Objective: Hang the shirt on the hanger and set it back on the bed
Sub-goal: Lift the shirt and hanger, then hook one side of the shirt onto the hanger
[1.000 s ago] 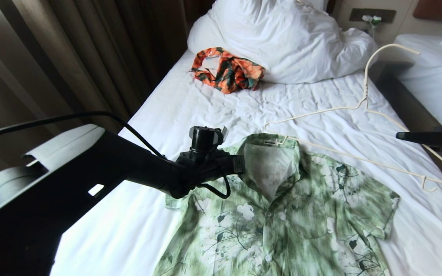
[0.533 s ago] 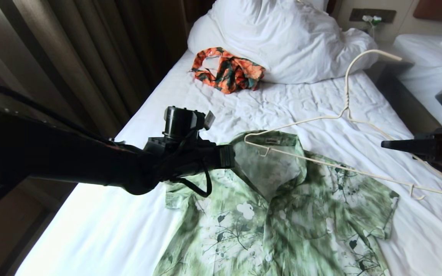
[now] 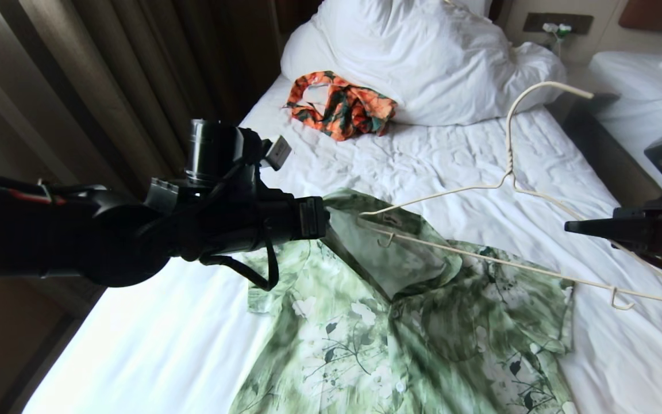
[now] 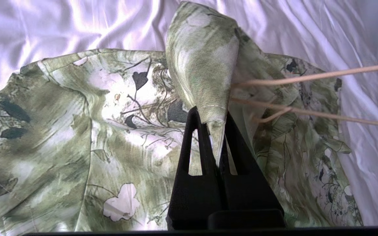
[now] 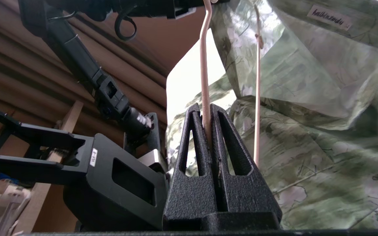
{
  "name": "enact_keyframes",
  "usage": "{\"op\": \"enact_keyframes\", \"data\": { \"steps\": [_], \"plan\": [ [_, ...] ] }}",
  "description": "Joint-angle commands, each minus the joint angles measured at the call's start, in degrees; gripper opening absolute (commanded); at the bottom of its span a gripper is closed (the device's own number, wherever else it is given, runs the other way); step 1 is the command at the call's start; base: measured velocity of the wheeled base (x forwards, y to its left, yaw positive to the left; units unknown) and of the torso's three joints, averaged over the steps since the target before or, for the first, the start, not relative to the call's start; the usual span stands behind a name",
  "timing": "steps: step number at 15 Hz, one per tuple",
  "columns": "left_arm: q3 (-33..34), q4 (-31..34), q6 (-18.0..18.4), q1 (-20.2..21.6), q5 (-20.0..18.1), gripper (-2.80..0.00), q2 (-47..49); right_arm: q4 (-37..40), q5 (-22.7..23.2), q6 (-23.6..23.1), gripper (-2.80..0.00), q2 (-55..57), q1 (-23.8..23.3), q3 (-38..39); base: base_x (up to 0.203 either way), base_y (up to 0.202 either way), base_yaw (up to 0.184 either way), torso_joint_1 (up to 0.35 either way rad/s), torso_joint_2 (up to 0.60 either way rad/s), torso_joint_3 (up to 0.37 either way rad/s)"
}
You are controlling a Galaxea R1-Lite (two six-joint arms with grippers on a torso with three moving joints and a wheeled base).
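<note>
The light green floral shirt (image 3: 400, 339) lies front-up on the bed (image 3: 480, 155). My left gripper (image 3: 322, 217) is shut on the shirt's collar edge and holds that side lifted off the sheet. In the left wrist view the fabric (image 4: 202, 65) is pinched between the left gripper (image 4: 212, 119) fingers. The cream wire hanger (image 3: 508, 164) hangs above the shirt, and its left tip reaches into the raised neck opening. My right gripper (image 3: 572, 226) is shut on the hanger's upper wire (image 5: 203, 65), which shows between the right gripper (image 5: 206, 109) fingers.
An orange-and-green garment (image 3: 339, 109) lies near the white duvet (image 3: 423, 57) at the head of the bed. Brown curtains (image 3: 107, 86) run along the left side. A second bed (image 3: 641, 115) stands across a dark gap on the right.
My left gripper has risen and drawn back to the left, lifting the collar higher. The right gripper has carried the hanger leftward, so its tip now sits in the neck opening.
</note>
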Motion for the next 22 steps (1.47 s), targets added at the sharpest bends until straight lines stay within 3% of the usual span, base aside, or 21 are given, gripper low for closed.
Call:
{"op": "enact_keyframes", "data": {
  "steps": [1, 9, 12, 15, 19, 22],
  "plan": [
    [-0.46, 0.09, 0.03, -1.04, 0.1, -2.8, -1.96, 0.11, 0.48, -0.11, -2.8, -0.05, 1.44, 0.31, 0.0, 0.0, 0.0, 0.0, 0.0, 0.0],
    [-7.02, 9.66, -0.18, -11.94, 8.45, -2.8, -4.92, -3.36, 0.48, -0.1, -2.8, 0.71, 7.14, 0.08, 0.0, 0.0, 0.0, 0.0, 0.0, 0.0],
    [-8.1, 11.25, -0.32, -19.01, 16.43, -2.8, -5.11, -5.63, 0.48, -0.1, -2.8, -0.15, 7.74, 0.25, 0.0, 0.0, 0.0, 0.0, 0.0, 0.0],
    [-12.59, 14.35, -1.19, -22.92, 17.54, -2.8, -4.93, -5.78, 0.48, -0.19, -2.8, 0.09, 9.07, 0.26, 0.0, 0.0, 0.0, 0.0, 0.0, 0.0],
    [-13.53, 15.25, -2.41, -23.73, 17.32, -2.8, -5.01, -8.44, 0.48, -0.48, -2.8, 0.7, 10.19, 0.81, 0.0, 0.0, 0.0, 0.0, 0.0, 0.0],
    [-12.77, 15.94, -6.86, -24.05, 16.43, -2.8, -3.19, -12.64, 0.48, -0.54, -2.8, 0.45, 10.1, 3.94, 0.0, 0.0, 0.0, 0.0, 0.0, 0.0]
  ]
}}
